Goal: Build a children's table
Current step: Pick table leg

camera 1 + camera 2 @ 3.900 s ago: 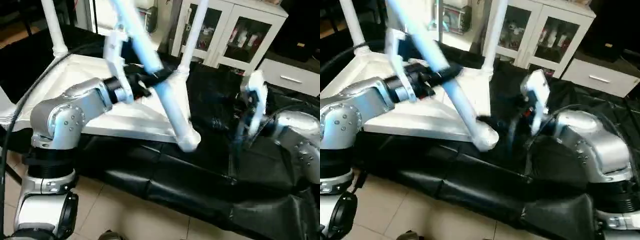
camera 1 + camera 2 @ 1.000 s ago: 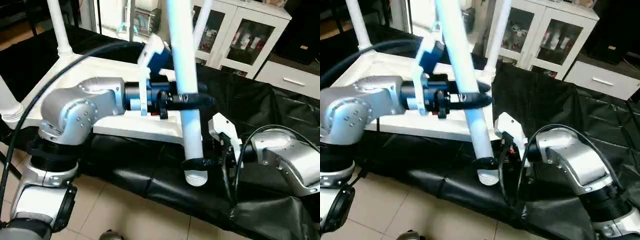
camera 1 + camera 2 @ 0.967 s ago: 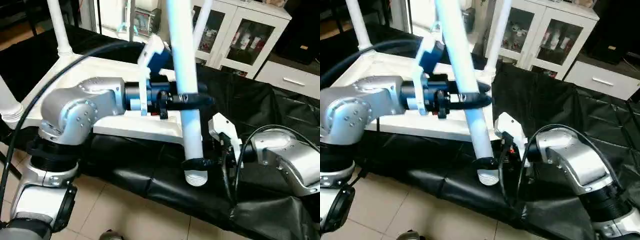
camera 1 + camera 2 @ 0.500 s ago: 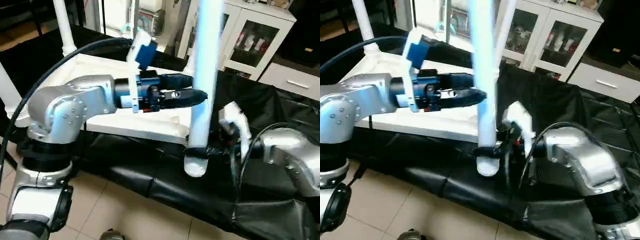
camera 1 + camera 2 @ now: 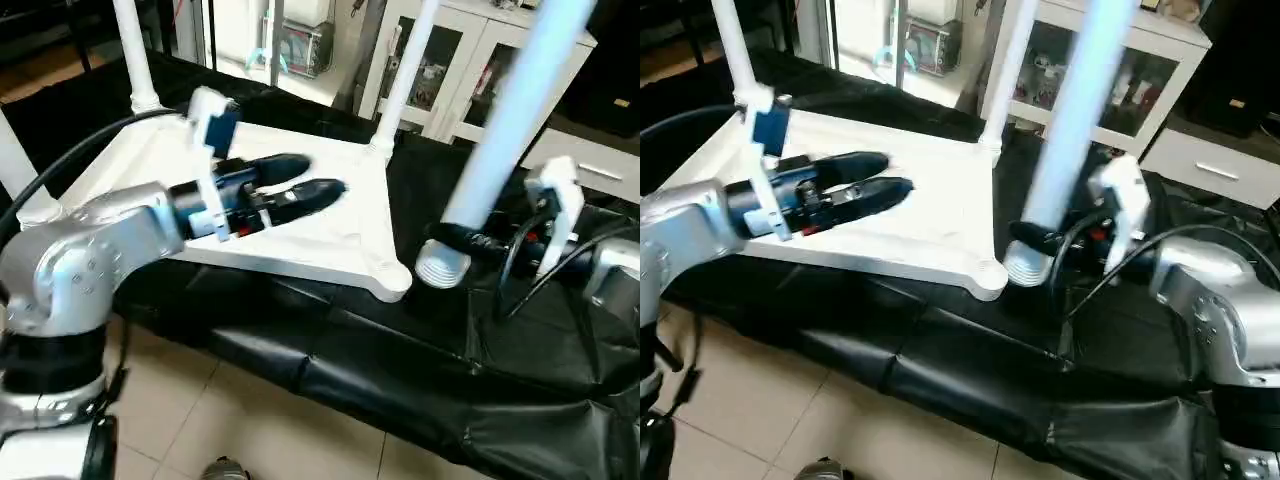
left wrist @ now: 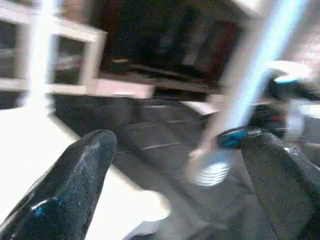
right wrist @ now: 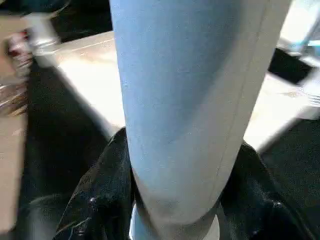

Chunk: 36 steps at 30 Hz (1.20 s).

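since a second ago the left gripper (image 5: 325,190) has let go of the loose leg (image 5: 500,140) and pulled back over the table top; the leg, then upright at the centre of the frame, now leans toward the upper right, carried by the right gripper (image 5: 450,240) alone.

nearest, along the lower part of the frame, a black sheet (image 5: 400,380) covers the work surface above a tiled floor (image 5: 250,440). the silver left forearm reaches in from the lower left, its two black fingers (image 5: 875,190) spread apart and holding nothing, hovering above the white table top (image 5: 330,235), which lies upside down at centre left. at centre right the right gripper's black fingers pinch the loose leg just above its ribbed lower end (image 5: 441,266), which hangs just beside the near corner socket (image 5: 392,280) of the top, not yet in it.

farther back, three legs already stand in their sockets: one at the left edge (image 5: 15,165), one at upper left (image 5: 132,55), one at upper centre (image 5: 405,75). behind them is a white glass-door cabinet (image 5: 450,70).

by the look of it, the build is three-quarters done; what remains is to bring the last leg over the empty near socket and seat it.
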{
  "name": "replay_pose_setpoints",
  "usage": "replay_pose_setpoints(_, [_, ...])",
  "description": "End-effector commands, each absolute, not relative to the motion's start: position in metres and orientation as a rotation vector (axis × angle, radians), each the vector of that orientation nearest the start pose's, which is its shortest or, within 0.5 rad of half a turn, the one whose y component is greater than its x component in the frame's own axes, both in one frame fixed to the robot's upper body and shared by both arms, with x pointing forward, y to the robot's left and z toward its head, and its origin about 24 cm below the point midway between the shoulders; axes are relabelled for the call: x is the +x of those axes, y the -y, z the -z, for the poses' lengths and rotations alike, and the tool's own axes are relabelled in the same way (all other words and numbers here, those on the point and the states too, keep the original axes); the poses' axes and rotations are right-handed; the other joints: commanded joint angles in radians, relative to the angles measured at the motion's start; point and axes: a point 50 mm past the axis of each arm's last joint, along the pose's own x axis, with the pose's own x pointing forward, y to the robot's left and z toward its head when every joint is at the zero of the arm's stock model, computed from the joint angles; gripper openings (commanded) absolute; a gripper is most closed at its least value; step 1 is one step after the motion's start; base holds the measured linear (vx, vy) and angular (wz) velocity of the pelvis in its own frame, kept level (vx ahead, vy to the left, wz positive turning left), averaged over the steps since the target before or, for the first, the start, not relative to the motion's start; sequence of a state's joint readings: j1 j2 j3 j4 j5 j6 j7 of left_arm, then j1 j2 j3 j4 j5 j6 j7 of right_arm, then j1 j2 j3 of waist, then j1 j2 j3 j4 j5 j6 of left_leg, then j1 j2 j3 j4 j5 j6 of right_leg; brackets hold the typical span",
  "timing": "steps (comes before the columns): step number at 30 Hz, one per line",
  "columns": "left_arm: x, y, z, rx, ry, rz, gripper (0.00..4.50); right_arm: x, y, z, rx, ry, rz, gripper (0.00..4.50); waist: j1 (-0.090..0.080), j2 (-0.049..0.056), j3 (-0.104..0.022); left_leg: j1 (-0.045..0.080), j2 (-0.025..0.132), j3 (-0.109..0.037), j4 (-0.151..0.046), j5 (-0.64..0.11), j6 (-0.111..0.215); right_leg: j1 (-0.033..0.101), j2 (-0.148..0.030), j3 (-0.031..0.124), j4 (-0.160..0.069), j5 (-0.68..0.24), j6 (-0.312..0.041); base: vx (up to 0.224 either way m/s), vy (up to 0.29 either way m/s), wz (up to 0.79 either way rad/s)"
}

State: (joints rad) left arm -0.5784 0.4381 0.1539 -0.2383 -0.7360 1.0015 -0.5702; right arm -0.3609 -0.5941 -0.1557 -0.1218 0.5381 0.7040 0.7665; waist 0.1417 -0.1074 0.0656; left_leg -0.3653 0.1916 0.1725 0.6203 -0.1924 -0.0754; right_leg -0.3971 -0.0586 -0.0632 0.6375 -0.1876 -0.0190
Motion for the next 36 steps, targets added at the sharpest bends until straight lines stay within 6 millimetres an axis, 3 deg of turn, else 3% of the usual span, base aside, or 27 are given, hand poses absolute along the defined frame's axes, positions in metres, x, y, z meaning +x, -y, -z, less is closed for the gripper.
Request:
replay_pose_setpoints(1, [0.298,-0.160,-0.197,-0.163,-0.129,0.775,4.47,0.291,0.227,-0.154,0.018,-0.180,-0.639,1.86,-0.005,0.022,-0.069,0.016,0.039,-0.015,-0.079,-0.167,-0.071,0.046,-0.080,0.047,-0.076,-0.205,-0.144,0.000,0.000,0.00])
replay_pose_setpoints(3, [0.304,-0.173,-0.186,-0.159,-0.151,0.576,4.47,0.294,0.228,-0.148,0.026,-0.184,-0.532,1.86,-0.005,0.030,-0.069,0.018,0.038,-0.016,-0.079,-0.173,-0.073,0.044,-0.078,0.048,-0.078,-0.227,-0.125,0.000,0.000,0.00])
replay_pose_setpoints(4, [0.304,-0.173,-0.186,-0.159,-0.151,0.576,4.47,0.294,0.228,-0.148,0.026,-0.184,-0.532,1.86,-0.007,0.028,-0.069,0.018,0.039,-0.017,-0.080,-0.174,-0.075,0.044,-0.078,0.047,-0.079,-0.223,-0.122,0.000,0.000,0.00])
replay_pose_setpoints(6, [0.308,-0.188,-0.168,0.001,-0.122,0.274,4.47,0.294,0.218,-0.142,0.016,-0.110,-0.441,1.86,-0.010,0.043,-0.067,0.017,0.039,-0.020,-0.083,-0.194,-0.074,0.043,-0.076,0.046,-0.083,-0.220,-0.103,0.000,0.000,0.00])
replay_pose_setpoints(7, [0.308,-0.188,-0.168,0.001,-0.122,0.274,4.47,0.294,0.218,-0.142,0.016,-0.110,-0.441,1.86,-0.010,0.038,-0.071,0.017,0.040,-0.020,-0.083,-0.191,-0.070,0.044,-0.078,0.047,-0.086,-0.219,-0.093,0.000,0.000,0.00])
replay_pose_setpoints(9, [0.304,-0.184,-0.163,0.031,-0.063,0.212,4.47,0.289,0.208,-0.142,-0.055,-0.008,-0.398,1.86,-0.011,0.041,-0.074,0.016,0.041,-0.020,-0.083,-0.180,-0.072,0.043,-0.079,0.047,-0.082,-0.202,-0.086,0.000,0.000,0.00])
replay_pose_setpoints(12, [0.299,-0.178,-0.160,0.104,0.017,0.154,4.47,0.284,0.208,-0.128,-0.014,-0.060,-0.312,1.86,-0.012,0.057,-0.074,0.017,0.040,-0.020,-0.084,-0.176,-0.064,0.043,-0.073,0.048,-0.076,-0.149,-0.106,0.000,0.000,0.00])
replay_pose_setpoints(13, [0.298,-0.177,-0.158,0.104,0.007,0.156,4.47,0.283,0.208,-0.126,-0.016,-0.067,-0.303,1.86,-0.014,0.056,-0.072,0.015,0.042,-0.020,-0.086,-0.177,-0.062,0.043,-0.073,0.049,-0.079,-0.141,-0.101,0.000,0.000,0.00])
replay_pose_setpoints(14, [0.294,-0.171,-0.147,0.051,-0.038,0.207,4.47,0.280,0.204,-0.118,0.025,-0.088,-0.292,1.86,-0.014,0.062,-0.072,0.016,0.040,-0.020,-0.086,-0.185,-0.066,0.043,-0.074,0.049,-0.076,-0.148,-0.101,0.000,0.000,0.00])
replay_pose_setpoints(18, [0.291,-0.156,-0.125,-0.001,-0.081,0.218,4.47,0.272,0.201,-0.104,0.148,-0.084,-0.254,1.86,-0.025,0.059,-0.070,0.011,0.036,-0.018,-0.087,-0.228,-0.056,0.042,-0.074,0.051,-0.088,-0.210,-0.093,0.000,0.000,0.00])
replay_pose_setpoints(19, [0.290,-0.148,-0.122,0.014,-0.075,0.239,4.47,0.268,0.201,-0.101,0.176,-0.080,-0.238,1.86,-0.027,0.061,-0.069,0.011,0.036,-0.017,-0.088,-0.230,-0.044,0.036,-0.074,0.053,-0.095,-0.223,-0.081,0.000,0.000,0.00])
replay_pose_setpoints(21, [0.290,-0.144,-0.121,0.021,-0.068,0.252,4.47,0.266,0.201,-0.100,0.180,-0.080,-0.233,1.86,-0.030,0.064,-0.071,0.013,0.038,-0.020,-0.091,-0.245,-0.046,0.038,-0.073,0.051,-0.095,-0.242,-0.070,0.000,0.000,0.00])
replay_pose_setpoints(22, [0.289,-0.138,-0.115,0.010,-0.049,0.246,4.47,0.258,0.193,-0.096,0.106,-0.086,-0.276,1.86,-0.034,0.088,-0.070,0.010,0.037,-0.026,-0.093,-0.251,-0.055,0.040,-0.073,0.050,-0.089,-0.240,-0.073,0.000,0.000,0.00])
replay_pose_setpoints(23, [0.288,-0.135,-0.111,-0.016,-0.041,0.235,4.47,0.255,0.188,-0.092,0.064,-0.094,-0.294,1.86,-0.038,0.071,-0.065,0.007,0.038,-0.022,-0.092,-0.258,-0.049,0.041,-0.073,0.050,-0.106,-0.252,-0.058,0.000,0.000,0.00])
replay_pose_setpoints(25, [0.285,-0.135,-0.101,-0.070,-0.030,0.203,4.47,0.251,0.180,-0.086,-0.003,-0.107,-0.301,1.86,-0.046,0.063,-0.064,0.002,0.034,-0.020,-0.092,-0.257,-0.039,0.045,-0.074,0.051,-0.108,-0.291,-0.047,0.000,0.000,0.00])
replay_pose_setpoints(26, [0.285,-0.135,-0.099,-0.065,-0.031,0.194,4.47,0.251,0.179,-0.086,-0.002,-0.107,-0.297,1.86,-0.049,0.064,-0.064,0.001,0.033,-0.020,-0.093,-0.262,-0.034,0.044,-0.074,0.051,-0.111,-0.320,-0.043,0.000,0.000,0.00])
replay_pose_setpoints(27, [0.284,-0.133,-0.097,-0.032,-0.042,0.187,4.47,0.251,0.180,-0.088,0.023,-0.100,-0.292,1.86,-0.057,0.055,-0.067,0.000,0.032,-0.020,-0.090,-0.265,-0.027,0.043,-0.077,0.051,-0.112,-0.367,-0.029,0.000,0.000,0.00])
replay_pose_setpoints(30, [0.282,-0.134,-0.094,0.009,-0.036,0.166,4.47,0.253,0.180,-0.091,0.064,-0.076,-0.278,1.86,-0.068,0.053,-0.065,0.004,0.034,-0.022,-0.089,-0.272,-0.011,0.031,-0.073,0.048,-0.116,-0.415,-0.001,0.000,0.000,0.00])
replay_pose_setpoints(31, [0.281,-0.135,-0.094,0.009,-0.034,0.166,4.47,0.255,0.179,-0.092,0.068,-0.074,-0.278,1.86,-0.069,0.056,-0.065,0.005,0.034,-0.023,-0.089,-0.272,-0.012,0.030,-0.073,0.048,-0.116,-0.415,-0.003,0.000,0.000,0.00])
replay_pose_setpoints(32, [0.281,-0.137,-0.094,0.019,-0.034,0.161,4.47,0.258,0.178,-0.093,0.084,-0.069,-0.284,1.86,-0.074,0.049,-0.065,0.005,0.035,-0.022,-0.090,-0.271,-0.011,0.029,-0.072,0.048,-0.117,-0.405,-0.005,0.000,0.000,0.00])
replay_pose_setpoints(33, [0.280,-0.138,-0.092,0.028,-0.045,0.165,4.47,0.261,0.177,-0.096,0.106,-0.062,-0.298,1.86,-0.077,0.049,-0.064,0.006,0.035,-0.022,-0.090,-0.273,-0.011,0.027,-0.072,0.048,-0.114,-0.395,-0.011,0.000,0.000,0.00])
replay_pose_setpoints(35, [0.280,-0.138,-0.091,0.045,-0.047,0.174,4.47,0.262,0.177,-0.097,0.114,-0.054,-0.316,1.86,-0.078,0.054,-0.066,0.004,0.036,-0.023,-0.091,-0.263,-0.012,0.029,-0.072,0.048,-0.111,-0.375,-0.016,0.000,0.000,0.00])
replay_pose_setpoints(36, [0.279,-0.138,-0.091,0.069,-0.041,0.187,4.47,0.263,0.177,-0.098,0.114,-0.050,-0.332,1.86,-0.078,0.046,-0.066,0.004,0.037,-0.022,-0.091,-0.252,-0.007,0.029,-0.072,0.049,-0.109,-0.356,-0.017,0.000,0.000,0.00])
